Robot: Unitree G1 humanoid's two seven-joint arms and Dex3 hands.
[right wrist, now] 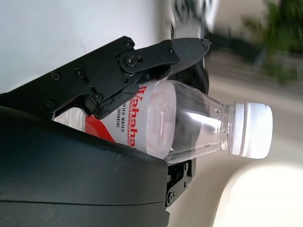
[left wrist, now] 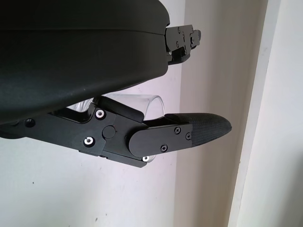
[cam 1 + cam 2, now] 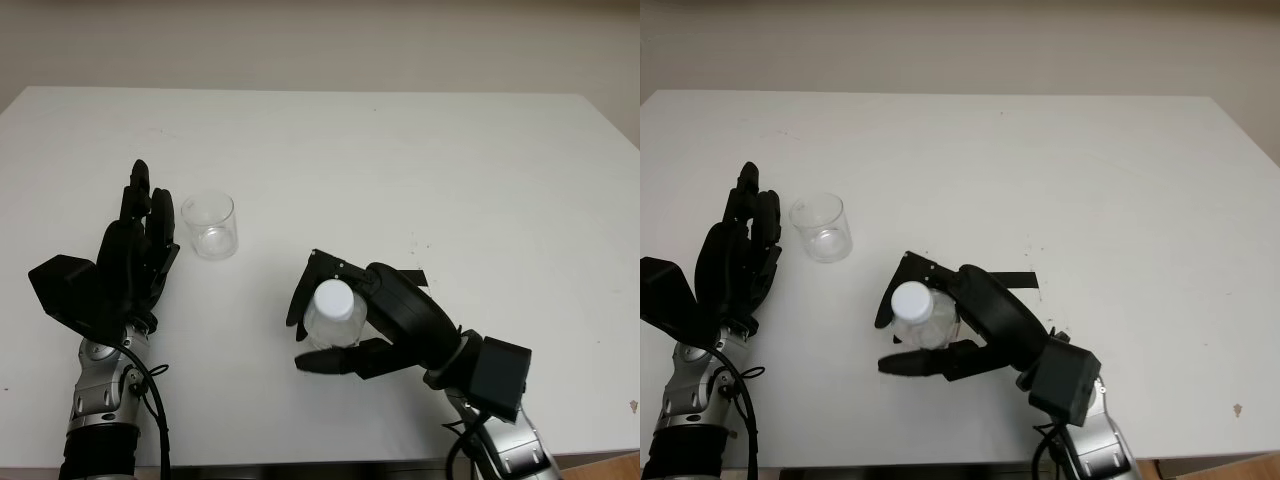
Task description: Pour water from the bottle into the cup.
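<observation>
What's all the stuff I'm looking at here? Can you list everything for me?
Clear, empty-looking plastic cup: one, transparent, upright on the table's left part, just right of the left hand.
Clear plastic water bottle: one, white cap on, red-and-white label, upright in the right hand near the table's front.
White table: one, under everything.
Left hand: one, black, open, beside the cup, apparently not touching it.
Right hand: one, black, fingers closed around the bottle.

The clear plastic water bottle with a white screw cap (image 1: 189,125) carries a label with red lettering reading "Wahaha" and, beneath it, small print partly readable as "…IED WATER", just beside the black right hand's fingers (image 1: 156,56) clasping it.
</observation>
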